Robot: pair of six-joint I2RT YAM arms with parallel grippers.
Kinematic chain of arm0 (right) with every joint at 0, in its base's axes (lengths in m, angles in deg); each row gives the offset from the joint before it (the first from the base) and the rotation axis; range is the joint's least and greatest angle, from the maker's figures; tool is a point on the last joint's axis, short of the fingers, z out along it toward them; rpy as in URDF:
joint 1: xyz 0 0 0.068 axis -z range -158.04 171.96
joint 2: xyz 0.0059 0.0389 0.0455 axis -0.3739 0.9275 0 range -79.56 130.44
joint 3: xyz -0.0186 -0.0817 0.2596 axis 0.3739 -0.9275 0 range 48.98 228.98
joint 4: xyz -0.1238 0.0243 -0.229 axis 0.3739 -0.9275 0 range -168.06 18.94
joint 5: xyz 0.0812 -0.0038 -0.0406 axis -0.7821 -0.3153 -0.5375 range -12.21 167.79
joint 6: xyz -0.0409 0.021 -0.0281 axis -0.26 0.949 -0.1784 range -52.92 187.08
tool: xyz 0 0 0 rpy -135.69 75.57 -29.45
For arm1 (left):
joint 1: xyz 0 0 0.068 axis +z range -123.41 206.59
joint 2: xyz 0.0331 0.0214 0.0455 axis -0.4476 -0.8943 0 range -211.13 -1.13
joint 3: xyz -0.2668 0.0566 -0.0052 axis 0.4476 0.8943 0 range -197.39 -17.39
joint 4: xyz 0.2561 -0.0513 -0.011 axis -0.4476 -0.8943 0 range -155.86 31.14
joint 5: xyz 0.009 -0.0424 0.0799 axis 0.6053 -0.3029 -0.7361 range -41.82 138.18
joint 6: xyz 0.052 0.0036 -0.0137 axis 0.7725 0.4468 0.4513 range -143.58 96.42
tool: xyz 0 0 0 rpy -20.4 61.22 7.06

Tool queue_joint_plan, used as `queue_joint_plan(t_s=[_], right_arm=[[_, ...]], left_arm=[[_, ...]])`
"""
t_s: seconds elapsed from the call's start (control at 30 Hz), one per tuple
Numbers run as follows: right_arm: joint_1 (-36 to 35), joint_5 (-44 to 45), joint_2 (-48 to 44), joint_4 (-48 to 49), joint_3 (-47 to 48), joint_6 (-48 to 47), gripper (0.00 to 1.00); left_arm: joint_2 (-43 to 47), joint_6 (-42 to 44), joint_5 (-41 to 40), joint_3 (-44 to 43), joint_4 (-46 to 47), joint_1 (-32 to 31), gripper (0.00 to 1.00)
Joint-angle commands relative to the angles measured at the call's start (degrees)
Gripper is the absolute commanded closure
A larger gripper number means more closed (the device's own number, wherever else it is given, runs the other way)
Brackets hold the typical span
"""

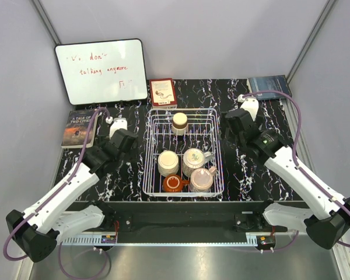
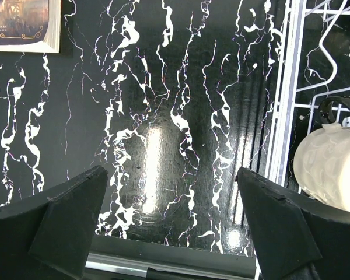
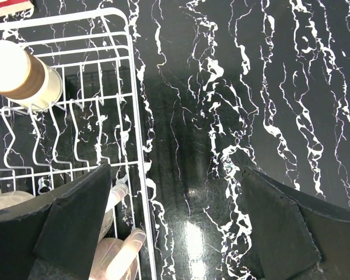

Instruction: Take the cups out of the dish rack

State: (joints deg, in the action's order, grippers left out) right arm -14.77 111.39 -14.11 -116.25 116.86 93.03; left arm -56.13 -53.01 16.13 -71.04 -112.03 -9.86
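Observation:
The white wire dish rack (image 1: 147, 153) stands mid-table and holds the cups. A cream cup with a brown rim (image 1: 179, 123) sits at the back of it. Nearer are a cream cup (image 1: 168, 163), a speckled one (image 1: 193, 161), an orange-red one (image 1: 174, 184) and a pale pink one (image 1: 202, 179). My left gripper (image 1: 122, 142) hovers open just left of the rack, empty over bare table (image 2: 170, 175), with the cream cup (image 2: 332, 169) at its right. My right gripper (image 1: 240, 125) hangs open beside the rack's right rim (image 3: 134, 105), empty (image 3: 175, 175); the pink cup's handle (image 3: 119, 256) shows by its left finger.
A whiteboard (image 1: 102, 71) leans at the back left. A dark book (image 1: 79, 127) lies left of the left gripper. A small red-edged book (image 1: 163, 92) stands behind the rack, and a blue book (image 1: 268, 87) lies at the back right. Grey walls close in both sides.

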Motion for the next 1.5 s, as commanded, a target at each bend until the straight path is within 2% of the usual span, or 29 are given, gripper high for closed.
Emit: queue_joint_plan(t_s=[0.0,0.4,0.47,0.5,0.53,0.6,0.67,0.83,1.03,1.17,1.47], right_arm=[[-0.18,2.69,-2.34,1.68,-0.73,0.68,0.00],[-0.97,-4.78,-5.51,1.68,-1.52,-2.66,0.00],[-5.00,-3.64,-5.51,1.16,-1.08,-2.23,0.00],[-7.19,0.80,-5.25,-0.24,-0.04,-1.01,0.00],[-12.87,3.20,-4.55,-1.12,0.50,-0.39,0.00],[-17.56,7.59,-1.83,-4.44,2.60,2.06,0.00],[-21.17,7.71,1.15,-6.39,4.01,4.36,0.00],[-26.02,6.74,2.67,-7.98,2.53,10.33,0.00],[-28.13,4.01,0.82,-7.98,-2.57,16.93,0.00],[-31.99,5.15,1.34,-9.65,-5.47,22.54,0.00],[-39.56,7.61,8.20,-11.15,-4.07,28.27,0.00]], left_arm=[[-0.37,-0.28,0.15,-1.28,1.22,-0.38,0.01],[-1.95,0.95,-0.91,-1.99,2.01,-0.91,0.01],[-2.21,0.43,-0.47,-1.81,2.28,-0.82,0.01],[-2.39,0.25,-0.12,-1.64,2.54,-0.82,0.01],[-2.39,-0.10,0.15,-1.37,2.98,-0.82,0.01],[-2.56,-0.80,0.59,-1.28,3.16,-0.82,0.01],[-2.57,-1.68,1.02,-1.02,3.59,-0.82,0.01],[-1.08,-2.73,2.26,-0.23,3.68,-1.08,0.01],[2.70,-3.09,3.84,2.93,3.42,-1.52,0.01],[4.20,-4.14,4.11,4.34,2.98,-2.40,0.01],[2.80,-4.85,3.58,2.85,1.58,-3.63,0.01]])
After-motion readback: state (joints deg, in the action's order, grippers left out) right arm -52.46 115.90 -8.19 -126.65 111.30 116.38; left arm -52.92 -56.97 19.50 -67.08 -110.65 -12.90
